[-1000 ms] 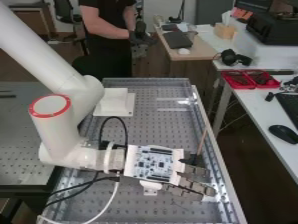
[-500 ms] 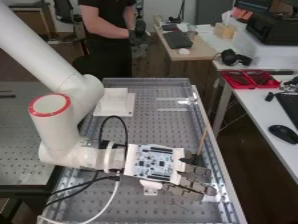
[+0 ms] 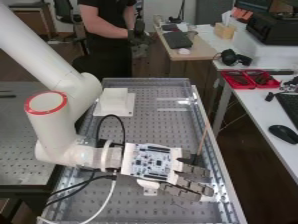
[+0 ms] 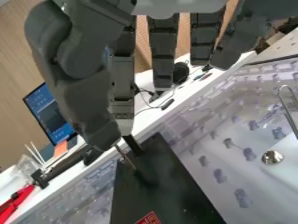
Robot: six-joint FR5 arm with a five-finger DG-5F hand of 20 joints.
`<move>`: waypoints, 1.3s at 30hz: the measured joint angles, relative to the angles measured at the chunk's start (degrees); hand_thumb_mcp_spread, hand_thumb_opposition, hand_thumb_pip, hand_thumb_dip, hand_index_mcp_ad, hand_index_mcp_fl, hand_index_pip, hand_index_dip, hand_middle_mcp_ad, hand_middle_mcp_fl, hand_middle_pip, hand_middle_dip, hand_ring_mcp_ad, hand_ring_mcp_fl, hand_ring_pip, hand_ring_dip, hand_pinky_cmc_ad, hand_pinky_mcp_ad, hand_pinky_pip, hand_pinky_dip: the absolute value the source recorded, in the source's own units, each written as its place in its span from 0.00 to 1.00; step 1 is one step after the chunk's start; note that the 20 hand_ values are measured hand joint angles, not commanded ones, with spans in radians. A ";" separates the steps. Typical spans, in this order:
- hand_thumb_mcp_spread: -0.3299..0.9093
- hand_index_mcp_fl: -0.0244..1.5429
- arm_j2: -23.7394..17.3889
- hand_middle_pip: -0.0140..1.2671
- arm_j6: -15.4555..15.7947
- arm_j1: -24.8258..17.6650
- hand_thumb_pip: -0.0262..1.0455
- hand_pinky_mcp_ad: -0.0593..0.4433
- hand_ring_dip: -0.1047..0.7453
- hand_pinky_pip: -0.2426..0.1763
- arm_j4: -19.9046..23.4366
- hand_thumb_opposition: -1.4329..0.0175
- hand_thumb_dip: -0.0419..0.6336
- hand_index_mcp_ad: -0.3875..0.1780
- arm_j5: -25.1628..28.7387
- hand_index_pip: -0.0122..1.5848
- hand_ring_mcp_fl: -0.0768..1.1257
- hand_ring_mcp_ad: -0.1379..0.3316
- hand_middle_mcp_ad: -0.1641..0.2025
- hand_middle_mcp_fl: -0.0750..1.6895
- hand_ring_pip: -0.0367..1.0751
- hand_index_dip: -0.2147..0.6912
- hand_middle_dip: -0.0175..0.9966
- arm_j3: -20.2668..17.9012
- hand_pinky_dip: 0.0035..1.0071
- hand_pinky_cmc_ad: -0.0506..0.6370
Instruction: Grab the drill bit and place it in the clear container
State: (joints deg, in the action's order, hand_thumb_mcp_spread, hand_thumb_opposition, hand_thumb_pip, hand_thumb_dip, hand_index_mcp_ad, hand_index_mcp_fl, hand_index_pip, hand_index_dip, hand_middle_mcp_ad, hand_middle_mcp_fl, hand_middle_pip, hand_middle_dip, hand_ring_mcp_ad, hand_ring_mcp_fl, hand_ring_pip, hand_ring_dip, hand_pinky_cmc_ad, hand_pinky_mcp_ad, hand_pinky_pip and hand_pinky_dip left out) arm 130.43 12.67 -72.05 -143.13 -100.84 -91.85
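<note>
"Dark grey, the hand (image 3: 193, 170), and how do its fingers stand?"

"Thumb (image 4: 93, 112) and nearest finger (image 4: 122, 97) are drawn in, their tips pinching a slim metal piece, the drill bit (image 4: 126, 157). The other fingers (image 4: 163, 55) hang almost straight, with gaps between them."

"So where does the bit lie against those tips?"

"Its upper end is between them, and its shank slants down beyond them, over a black panel (image 4: 159, 185) with a red label. (Thin as a knitting needle, that bit.) How firm the grip is, I cannot tell."

"And the tan rod (image 3: 203, 135) by the fingers in the high view?"

"It slants up and away from them; whether it's the same piece, I cannot tell."

"Further out?"

"The hand is over the clear-walled tray (image 3: 148, 82), near its long side, on the side of the white desk (image 3: 263, 112). A circuit board (image 3: 151, 161) is mounted on the back of the hand, and the white arm (image 3: 60, 127) comes in behind it. A white block (image 3: 114, 102) sits towards the far end, well apart from the fingers. Past the tray, red bins (image 3: 249, 79) rest on the desk, with a black mouse (image 3: 284, 133) nearer."
</note>
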 joint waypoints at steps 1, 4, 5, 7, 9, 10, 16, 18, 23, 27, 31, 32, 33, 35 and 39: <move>0.67 0.30 0.00 0.11 -0.05 -0.04 0.60 0.44 0.17 0.42 0.03 0.39 0.44 0.44 0.01 0.70 0.12 0.75 0.70 0.20 0.11 0.38 0.23 -0.07 0.18 0.59; 0.67 0.30 0.02 0.11 -0.22 -0.21 0.60 0.44 0.17 0.42 0.22 0.39 0.44 0.44 0.05 0.70 0.12 0.74 0.70 0.20 0.11 0.38 0.23 -0.23 0.18 0.59; 0.67 0.30 0.11 0.11 -0.32 -0.25 0.60 0.44 0.17 0.42 0.27 0.39 0.44 0.44 0.06 0.70 0.11 0.74 0.70 0.20 0.11 0.38 0.23 -0.22 0.18 0.59; 0.67 0.30 0.27 0.11 -0.56 -0.33 0.60 0.44 0.17 0.43 0.28 0.39 0.44 0.44 0.05 0.70 0.11 0.74 0.70 0.20 0.11 0.37 0.23 -0.12 0.18 0.59; 0.67 0.30 0.49 0.11 -0.55 -0.42 0.60 0.44 0.17 0.43 0.31 0.39 0.44 0.44 0.06 0.70 0.11 0.75 0.70 0.20 0.11 0.37 0.23 0.09 0.18 0.59; 0.67 0.30 0.52 0.11 -0.55 -0.43 0.60 0.43 0.17 0.43 0.32 0.39 0.44 0.44 0.06 0.70 0.11 0.75 0.70 0.20 0.11 0.37 0.23 0.12 0.18 0.59; 0.67 0.31 0.92 0.11 -0.80 -0.45 0.61 0.43 0.17 0.42 0.37 0.40 0.44 0.44 0.27 0.71 0.11 0.75 0.70 0.20 0.11 0.38 0.23 0.35 0.18 0.59; 0.67 0.31 1.08 0.11 -0.80 -0.39 0.61 0.43 0.17 0.42 0.35 0.40 0.44 0.44 0.27 0.71 0.11 0.75 0.70 0.20 0.11 0.37 0.23 0.43 0.18 0.59; 0.67 0.33 1.23 0.11 -1.07 -0.34 0.61 0.44 0.17 0.43 0.49 0.40 0.44 0.44 0.23 0.71 0.11 0.75 0.70 0.20 0.11 0.37 0.23 0.42 0.18 0.59; 0.67 0.35 1.28 0.11 -1.39 -0.31 0.61 0.43 0.17 0.43 0.74 0.40 0.44 0.44 0.23 0.71 0.11 0.75 0.70 0.20 0.11 0.37 0.23 0.35 0.18 0.59; 0.67 0.36 1.34 0.11 -1.39 -0.30 0.59 0.43 0.17 0.43 0.77 0.40 0.44 0.44 0.17 0.71 0.11 0.75 0.70 0.20 0.11 0.37 0.23 0.37 0.18 0.59; 0.67 0.37 1.34 0.11 -1.38 -0.29 0.59 0.43 0.17 0.43 0.77 0.40 0.44 0.44 0.15 0.71 0.11 0.75 0.70 0.20 0.11 0.37 0.23 0.38 0.18 0.59; 0.67 0.37 1.35 0.11 -1.48 -0.30 0.59 0.43 0.17 0.42 0.77 0.40 0.44 0.44 0.14 0.71 0.11 0.75 0.70 0.20 0.11 0.37 0.23 0.40 0.18 0.59; 0.67 0.37 1.37 0.11 -1.50 -0.30 0.59 0.43 0.17 0.43 0.74 0.40 0.44 0.44 0.07 0.71 0.11 0.75 0.70 0.20 0.11 0.37 0.23 0.43 0.18 0.59; 0.67 0.37 1.37 0.11 -1.61 -0.36 0.58 0.43 0.17 0.43 0.84 0.40 0.44 0.44 0.11 0.71 0.11 0.75 0.70 0.20 0.11 0.37 0.23 0.37 0.18 0.59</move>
State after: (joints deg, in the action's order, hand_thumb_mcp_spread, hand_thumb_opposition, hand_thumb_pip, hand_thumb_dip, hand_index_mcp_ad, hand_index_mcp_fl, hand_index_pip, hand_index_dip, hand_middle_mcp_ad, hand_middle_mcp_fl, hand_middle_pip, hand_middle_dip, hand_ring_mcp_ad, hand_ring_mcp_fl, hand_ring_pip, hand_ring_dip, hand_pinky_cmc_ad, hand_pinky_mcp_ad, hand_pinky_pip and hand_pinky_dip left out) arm 131.80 11.06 -72.41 -142.29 -100.73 -91.47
